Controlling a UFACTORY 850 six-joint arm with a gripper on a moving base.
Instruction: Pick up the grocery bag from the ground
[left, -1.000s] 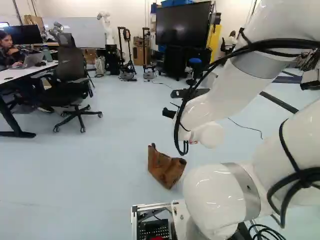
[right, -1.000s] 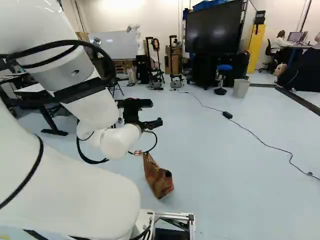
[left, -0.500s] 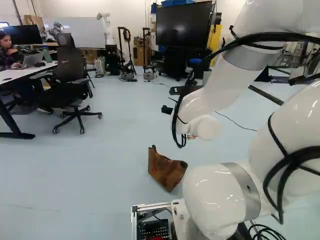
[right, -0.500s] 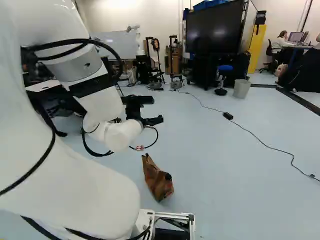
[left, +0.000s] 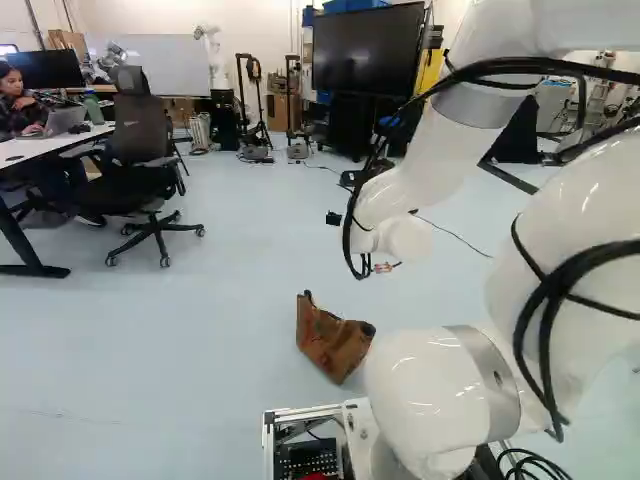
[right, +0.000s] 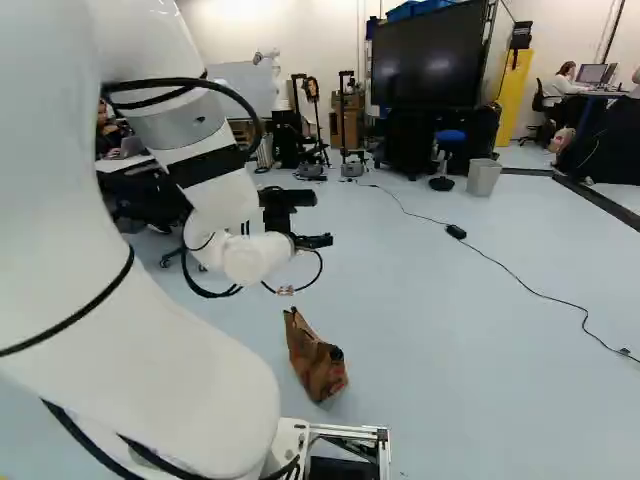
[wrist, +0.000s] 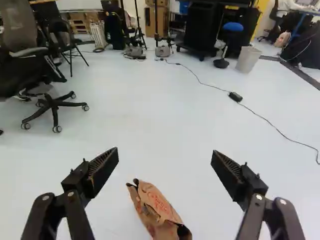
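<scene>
Claw (right: 314, 241) open, fingers wide apart, nothing between the pads; grocery bag (left: 335, 345) on the floor (left: 200, 330), below the claw and well apart from it, in line with the finger gap in wrist view, 6 o'clock in both base views; bag is brown, crumpled, slumped over, contents not readable; floor is pale blue, smooth; black cable (right: 530, 289) runs across it from 12 to 4 o'clock in right base view, small black box (right: 455, 231) inline at 3; pale bin (right: 483, 178) at 2 there, inside not visible, blue stool (right: 450, 136) just beside it; left base view: office chair (left: 140, 190) and desk (left: 85, 137) between 9 and 10, whiteboard (left: 150, 70) between 10 and 11, big dark screen (left: 365, 48) at 12.
</scene>
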